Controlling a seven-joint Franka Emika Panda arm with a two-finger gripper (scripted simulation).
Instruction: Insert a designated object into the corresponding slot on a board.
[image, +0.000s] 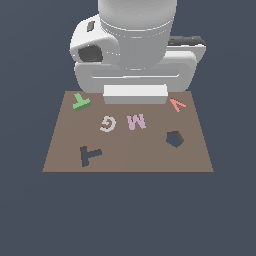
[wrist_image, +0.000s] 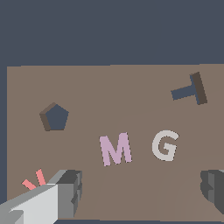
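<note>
The gripper (wrist_image: 142, 192) is wide open and holds nothing. The green T (image: 81, 102) lies on the board (image: 127, 160), near its far corner on the exterior view's left. The T slot (image: 90, 155) and pentagon hole (image: 174, 139) have nothing in them.

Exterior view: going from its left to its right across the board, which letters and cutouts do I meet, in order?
Green T → T-shaped slot → grey G → pink M → pentagon cutout → red V.
</note>
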